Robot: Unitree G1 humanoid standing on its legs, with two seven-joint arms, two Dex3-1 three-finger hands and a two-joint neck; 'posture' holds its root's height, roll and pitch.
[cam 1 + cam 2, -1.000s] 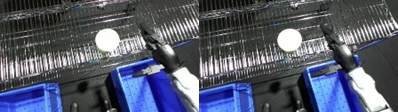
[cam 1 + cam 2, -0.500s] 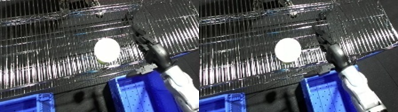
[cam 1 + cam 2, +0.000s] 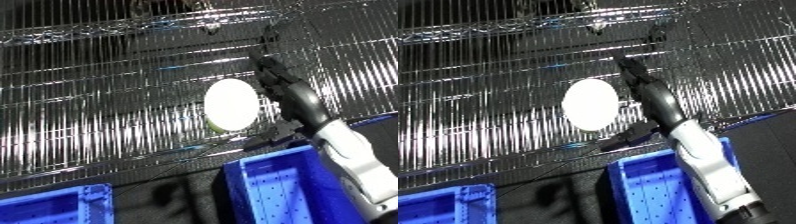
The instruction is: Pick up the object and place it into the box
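A white oval object [image 3: 232,103] with a yellowish underside rests on the wire shelf [image 3: 98,90]. My right hand [image 3: 289,92] reaches up over the shelf just right of it, fingers straight and open, its thumb low near the shelf's front edge; I cannot tell if it touches the object. Below the shelf sits a blue bin [image 3: 284,192], under my right forearm [image 3: 704,165]. My left hand is out of sight.
A second blue bin [image 3: 53,207] shows at the lower left. Between the two bins lies a dark floor strip. An upper wire shelf tier [image 3: 178,20] runs across the top.
The camera has shifted, so the shelf and object sit lower and closer to centre. My right hand has come nearer to the white object's right side.
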